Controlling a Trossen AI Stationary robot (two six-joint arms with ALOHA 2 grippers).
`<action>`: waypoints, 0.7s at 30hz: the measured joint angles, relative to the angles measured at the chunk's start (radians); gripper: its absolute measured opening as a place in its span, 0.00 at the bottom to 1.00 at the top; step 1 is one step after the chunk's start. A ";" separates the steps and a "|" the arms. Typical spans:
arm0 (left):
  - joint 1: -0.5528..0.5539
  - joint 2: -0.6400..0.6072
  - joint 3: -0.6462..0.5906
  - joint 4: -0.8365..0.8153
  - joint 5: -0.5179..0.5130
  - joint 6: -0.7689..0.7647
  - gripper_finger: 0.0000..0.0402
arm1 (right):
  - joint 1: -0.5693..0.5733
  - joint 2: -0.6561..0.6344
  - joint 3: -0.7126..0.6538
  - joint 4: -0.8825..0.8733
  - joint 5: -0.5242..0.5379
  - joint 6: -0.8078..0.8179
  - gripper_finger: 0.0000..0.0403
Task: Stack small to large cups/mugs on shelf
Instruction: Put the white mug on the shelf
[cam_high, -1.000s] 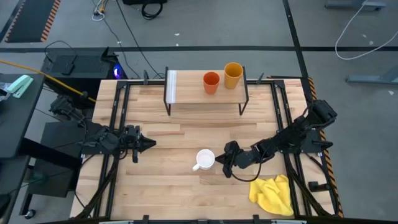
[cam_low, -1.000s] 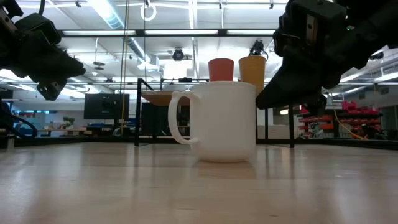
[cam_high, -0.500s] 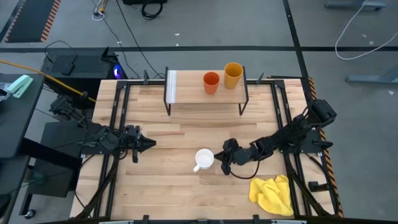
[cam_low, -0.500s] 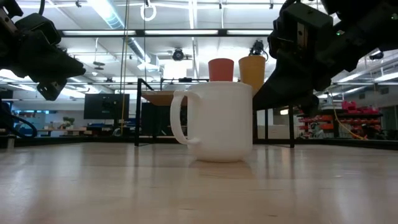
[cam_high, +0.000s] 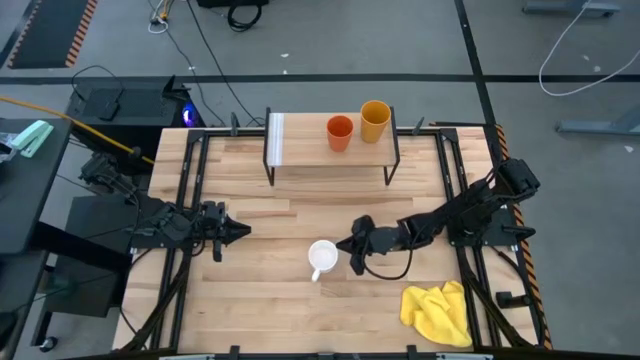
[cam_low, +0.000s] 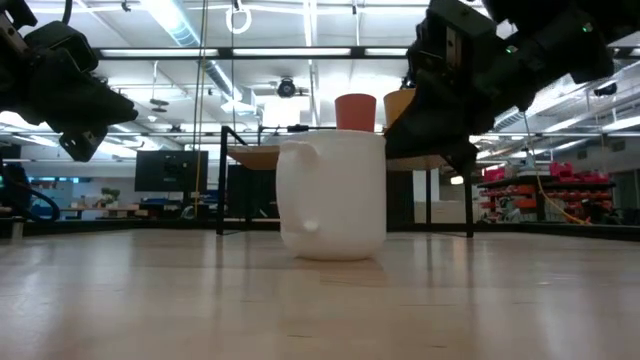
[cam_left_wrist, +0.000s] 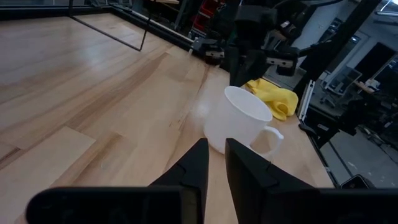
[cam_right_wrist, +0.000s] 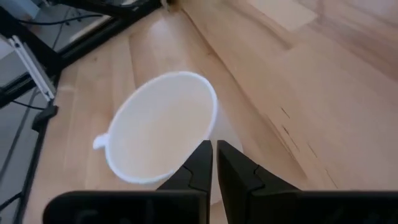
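The white mug (cam_high: 322, 258) stands upright on its base on the tabletop, its handle (cam_high: 315, 275) turned toward the near edge. My right gripper (cam_high: 349, 246) is shut at the mug's right side. My left gripper (cam_high: 243, 231) hovers shut above the table's left part, well apart from the mug (cam_left_wrist: 239, 121). The red-orange cup (cam_high: 340, 132) and the yellow-orange tumbler (cam_high: 375, 121) stand side by side on the right half of the shelf (cam_high: 320, 155), which stands at the table's far edge. My right gripper (cam_right_wrist: 214, 148) has its shut fingertips against the mug's outer wall just under the rim (cam_right_wrist: 210, 127), on the side away from the handle (cam_right_wrist: 99, 142). The fingers come from the table's right, slanting downward. The mug stands upright on the table.
A crumpled yellow cloth (cam_high: 438, 312) lies near the table's near right corner. Black rails (cam_high: 190, 190) run along the left and right table sides. A whitish strip (cam_high: 276, 140) lies on the shelf's left end.
My right gripper has moved toward the table's left with its fingers shut. The mug has slid a little to the left along the table and turned about, staying upright. Its handle pointed left before and now points toward the near edge.
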 joint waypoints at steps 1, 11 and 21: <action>0.000 0.000 0.000 0.000 0.000 0.000 0.16 | -0.001 0.000 0.007 -0.001 -0.005 -0.008 0.07; 0.000 0.016 0.000 0.011 0.000 -0.030 0.15 | -0.006 0.000 0.030 -0.153 0.004 -0.029 0.07; 0.000 0.166 -0.001 0.189 0.003 -0.026 0.15 | -0.006 0.000 0.030 -0.209 0.007 -0.030 0.07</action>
